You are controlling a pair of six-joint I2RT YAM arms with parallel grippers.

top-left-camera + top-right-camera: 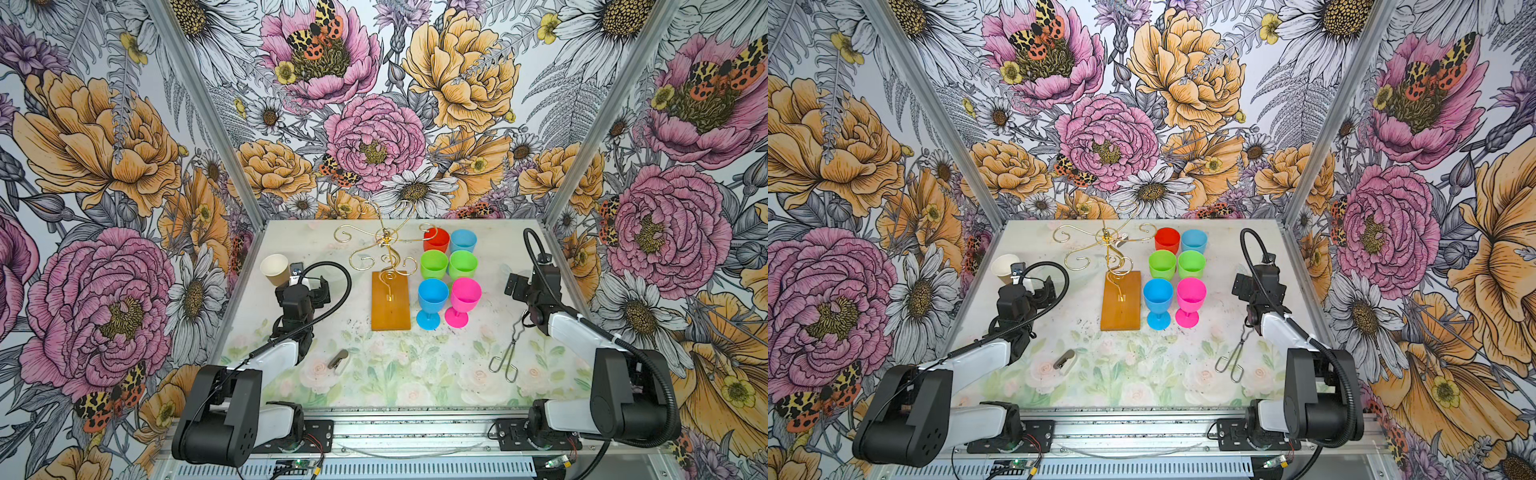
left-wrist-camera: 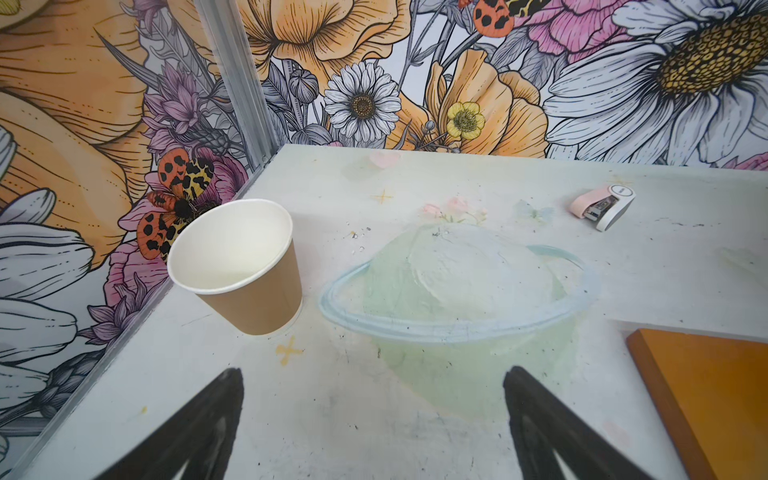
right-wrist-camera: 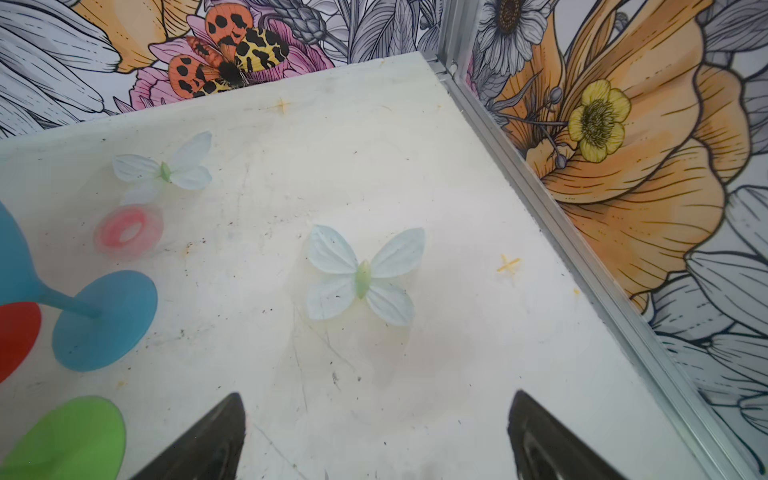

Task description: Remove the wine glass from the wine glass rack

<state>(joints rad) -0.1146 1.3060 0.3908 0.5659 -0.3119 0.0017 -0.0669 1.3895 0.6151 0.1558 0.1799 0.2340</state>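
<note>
Our left gripper (image 2: 372, 374) and right gripper (image 3: 376, 399) both stand spread wide, holding nothing. The wine glass rack (image 1: 384, 249) looks bare to us. Six wine glasses (image 1: 434, 264) stand upright on the table (image 1: 374, 374) just right of its wooden base (image 1: 390, 301), packed close together, with the pink glass (image 1: 464, 297) nearest the right arm. We judge the danger is that arm swinging low: it could clip a tall, light glass and topple its neighbours, or snag the tongs (image 1: 509, 353) lying by its forearm

2 black-and-white arms (image 1: 276, 357), black corrugated cables (image 1: 332, 263)
</note>
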